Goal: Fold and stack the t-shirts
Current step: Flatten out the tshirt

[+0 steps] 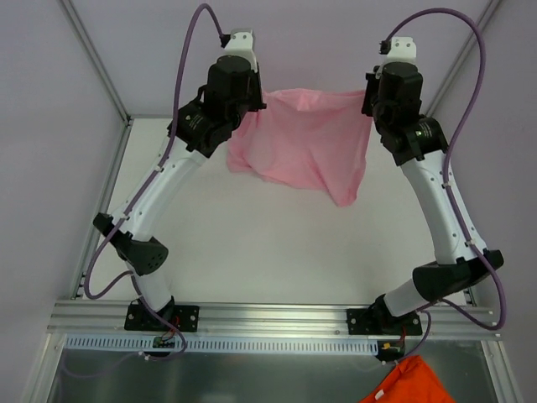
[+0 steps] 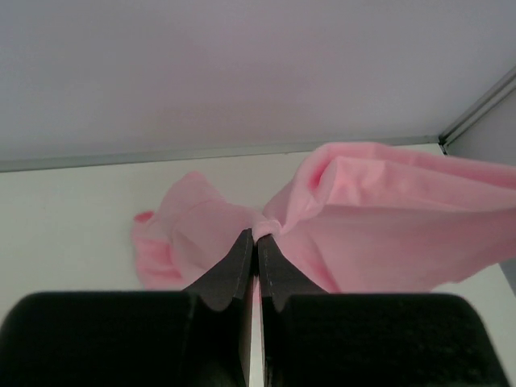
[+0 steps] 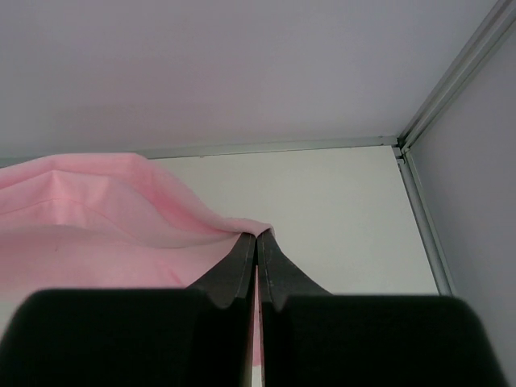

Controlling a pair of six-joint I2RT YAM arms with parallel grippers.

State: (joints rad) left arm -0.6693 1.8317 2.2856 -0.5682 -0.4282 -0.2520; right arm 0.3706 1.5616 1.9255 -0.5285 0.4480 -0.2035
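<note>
A light pink t-shirt (image 1: 306, 138) hangs stretched between my two grippers at the far side of the table, its lower edge drooping to a point at the right. My left gripper (image 2: 256, 235) is shut on a bunched edge of the t-shirt (image 2: 387, 226). In the top view it sits at the shirt's left top corner (image 1: 252, 107). My right gripper (image 3: 257, 235) is shut on the edge of the t-shirt (image 3: 97, 218). In the top view it is at the right top corner (image 1: 369, 105). Both grippers' fingertips are hidden by the wrists in the top view.
White table (image 1: 277, 252) with metal frame rails at left (image 1: 105, 210) and the near edge (image 1: 268, 315). White walls stand close behind and beside the arms. An orange cloth (image 1: 403, 382) lies below the near edge at the bottom right.
</note>
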